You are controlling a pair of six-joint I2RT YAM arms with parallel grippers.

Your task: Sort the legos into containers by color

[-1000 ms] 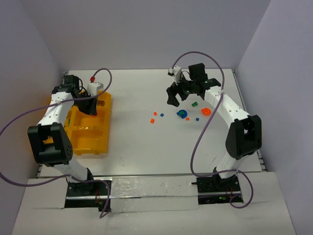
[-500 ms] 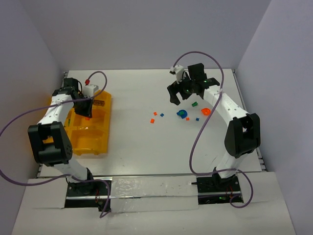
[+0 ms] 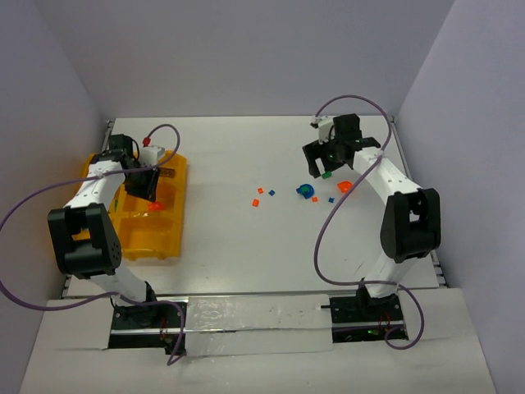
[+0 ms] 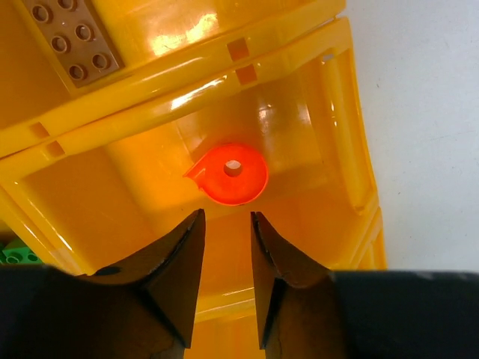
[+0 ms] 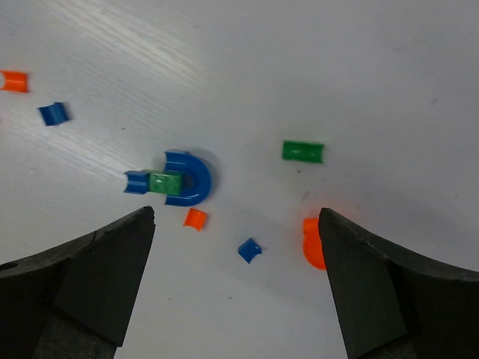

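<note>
Left hand (image 4: 227, 221), fingers narrowly parted and gripping nothing, hung over a compartment of the yellow-orange tray (image 4: 299, 45); 1 round orange-red piece (image 4: 233, 176) lay on that compartment's floor, just beyond the fingertips. The adjoining compartment held a brown studded plate (image 4: 71, 45). Right hand (image 5: 236, 215), fingers spread wide and empty, hung above the white counter (image 5: 337, 60), where the loose legos (image 5: 249, 249) lay scattered: a blue arch (image 5: 193, 179) touching a small green brick (image 5: 165, 182), a green piece (image 5: 302, 152), an orange-red piece (image 5: 313, 243) partly hidden by 1 finger, and smaller blue and orange bits.
</note>
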